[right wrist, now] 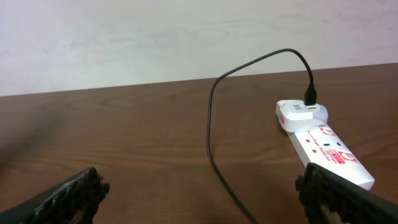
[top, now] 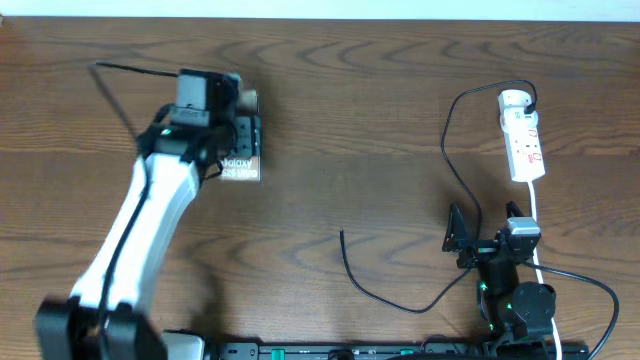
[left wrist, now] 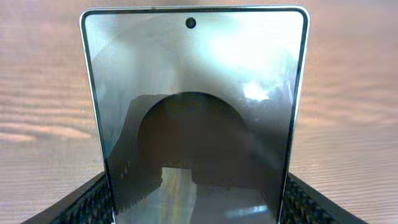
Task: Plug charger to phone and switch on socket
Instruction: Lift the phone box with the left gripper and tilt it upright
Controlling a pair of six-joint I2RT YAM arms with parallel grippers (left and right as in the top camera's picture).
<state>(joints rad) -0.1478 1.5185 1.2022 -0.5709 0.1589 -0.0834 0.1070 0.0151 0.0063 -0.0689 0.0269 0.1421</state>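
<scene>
Two arms working: left gripper (top: 243, 135) is clamping the phone (left wrist: 199, 124), right gripper (right wrist: 202, 198) is gaping empty; edge-only hold may be risking slippage.

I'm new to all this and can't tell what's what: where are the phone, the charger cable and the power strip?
phone (left wrist: 196, 68): left wrist view, middle of its glass face.
charger cable (right wrist: 209, 124): right wrist view, the black run below its arch.
power strip (top: 525, 146): overhead view, middle of its white body.
</scene>
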